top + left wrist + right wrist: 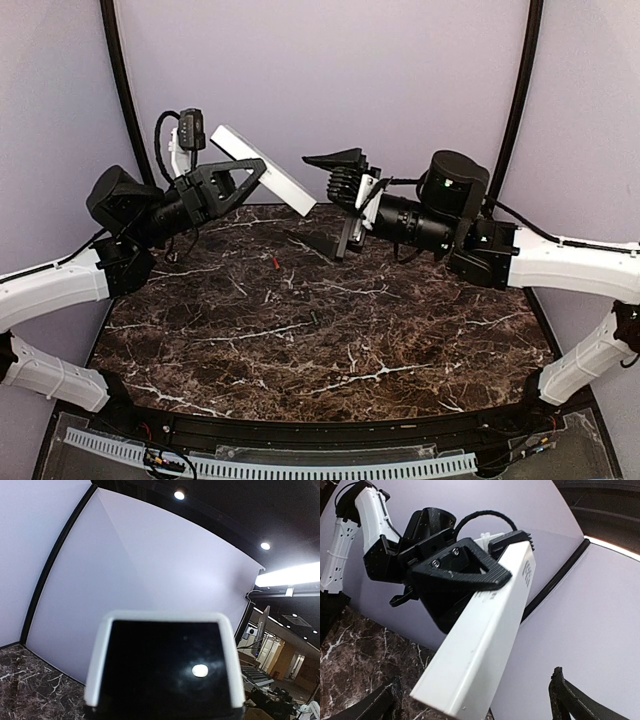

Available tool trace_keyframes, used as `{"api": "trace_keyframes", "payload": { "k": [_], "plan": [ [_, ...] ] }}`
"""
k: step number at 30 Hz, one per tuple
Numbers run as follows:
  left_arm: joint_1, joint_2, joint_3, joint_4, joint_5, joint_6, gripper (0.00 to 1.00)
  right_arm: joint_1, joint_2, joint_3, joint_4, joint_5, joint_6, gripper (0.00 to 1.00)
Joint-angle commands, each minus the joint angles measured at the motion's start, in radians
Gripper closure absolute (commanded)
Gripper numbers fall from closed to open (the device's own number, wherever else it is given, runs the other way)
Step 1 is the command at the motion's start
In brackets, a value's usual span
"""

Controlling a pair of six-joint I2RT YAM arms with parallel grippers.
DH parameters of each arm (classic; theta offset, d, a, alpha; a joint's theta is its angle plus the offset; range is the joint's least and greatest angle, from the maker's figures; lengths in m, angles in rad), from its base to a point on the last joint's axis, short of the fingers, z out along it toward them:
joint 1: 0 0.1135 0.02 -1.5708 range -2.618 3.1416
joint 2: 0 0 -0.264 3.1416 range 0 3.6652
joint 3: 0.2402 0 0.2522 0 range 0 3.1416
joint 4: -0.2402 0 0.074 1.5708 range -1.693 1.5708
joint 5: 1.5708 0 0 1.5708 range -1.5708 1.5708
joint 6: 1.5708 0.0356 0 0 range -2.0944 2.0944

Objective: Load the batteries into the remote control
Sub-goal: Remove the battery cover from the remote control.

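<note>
Remote control [285, 185] hangs above the surface [330, 340], grasped by the left pincer [252, 168]; the right pincer [335, 202] stands released beside its end. It looks light, stiff and slippery, so I would hold it by the long edges.

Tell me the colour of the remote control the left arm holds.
White remote control; clearest in the right wrist view.

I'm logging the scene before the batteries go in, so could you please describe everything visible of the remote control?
The remote control is a long, slim white bar, seemingly plastic, with grey markings near one end. It is held tilted in the air above the marble table, clamped by the left gripper alone. From the left wrist, one face looks dark and glossy inside a white rim.
</note>
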Motion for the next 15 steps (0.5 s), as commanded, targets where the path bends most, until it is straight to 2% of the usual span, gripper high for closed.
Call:
{"api": "trace_keyframes", "payload": {
  "k": [1, 9, 13, 15],
  "plan": [
    [-0.003, -0.004, 0.027, 0.07, 0.015, -0.083, 1.0, 0.015, 0.06, 0.05, 0.315, 0.038, -0.066, 0.01],
    [-0.004, -0.005, 0.031, 0.042, -0.011, -0.071, 1.0, 0.044, 0.124, 0.078, 0.371, 0.017, -0.077, 0.11],
    [-0.003, -0.004, 0.035, 0.039, -0.013, -0.071, 1.0, 0.05, 0.121, 0.079, 0.356, 0.004, -0.065, 0.26],
    [-0.003, -0.009, 0.035, 0.036, -0.018, -0.062, 1.0, 0.052, 0.111, 0.074, 0.338, -0.005, -0.058, 0.28]
  ]
}}
